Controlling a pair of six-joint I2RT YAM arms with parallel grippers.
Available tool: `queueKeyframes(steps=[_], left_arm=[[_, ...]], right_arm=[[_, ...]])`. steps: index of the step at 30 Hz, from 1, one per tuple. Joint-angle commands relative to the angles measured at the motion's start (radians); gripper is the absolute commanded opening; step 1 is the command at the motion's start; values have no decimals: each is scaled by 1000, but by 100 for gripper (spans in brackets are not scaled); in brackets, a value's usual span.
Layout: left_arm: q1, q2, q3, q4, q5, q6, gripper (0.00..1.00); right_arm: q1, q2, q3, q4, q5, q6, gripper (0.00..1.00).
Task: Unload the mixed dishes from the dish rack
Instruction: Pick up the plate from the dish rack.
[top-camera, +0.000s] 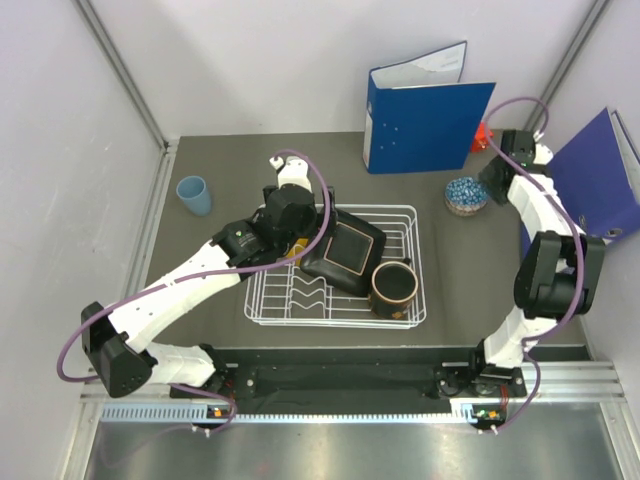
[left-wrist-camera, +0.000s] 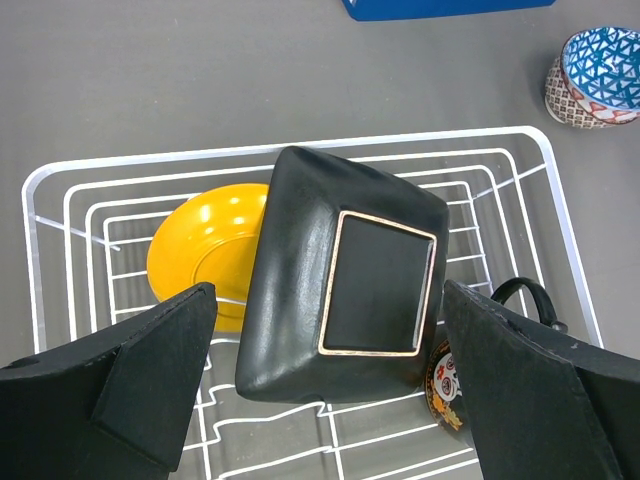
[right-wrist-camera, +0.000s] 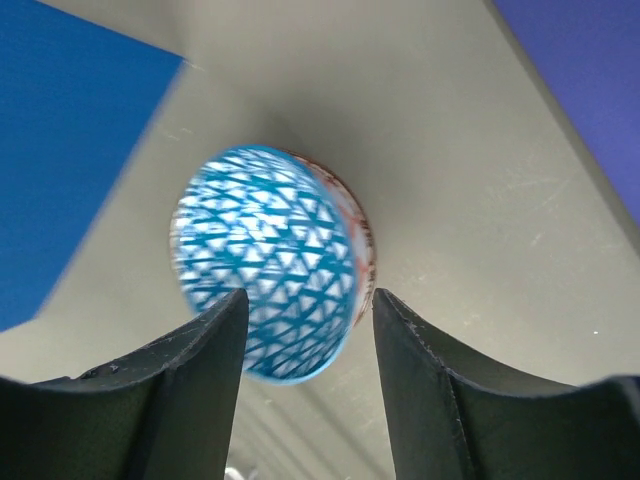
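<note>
Left jaws gape wide over the black square plate (left-wrist-camera: 345, 290), leaning inside the dish rack (top-camera: 300, 298); best to straddle one raised edge squarely before closing. Right jaws stand half apart, pointed at the speckled bowl (right-wrist-camera: 265, 265) on the desk right of the rack.

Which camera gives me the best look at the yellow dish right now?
Left wrist view: the small yellow round dish lies in the dish rack, mostly exposed, its right side hidden by the black square plate. The top view shows only a sliver beside the left arm. The right wrist view misses it.
</note>
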Motion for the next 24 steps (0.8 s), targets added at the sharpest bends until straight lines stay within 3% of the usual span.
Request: queueKeyframes(steps=[1, 4, 8, 10, 15, 17, 22, 24], left_arm=[[4, 9, 2, 44, 7, 2, 99], [2, 13, 7, 35, -4, 13, 99], [4, 21, 18, -9, -76, 37, 99], [5, 19, 19, -37, -136, 48, 99], [31, 18, -5, -72, -220, 43, 99], [48, 25, -36, -48, -187, 54, 99], [73, 47, -105, 55, -57, 122, 99], [109, 64, -111, 92, 80, 145, 99]], right_arm=[[-1, -144, 69, -18, -1, -3, 53], [8, -240, 13, -3, -31, 11, 53], [112, -415, -153, 79, -50, 18, 53], [206, -520, -219, 132, -24, -4, 52], [571, -644, -277, 142, 189, -153, 50], [649, -667, -330, 154, 193, -169, 48], [682, -773, -479, 251, 82, -198, 45], [682, -797, -497, 274, 33, -219, 45]])
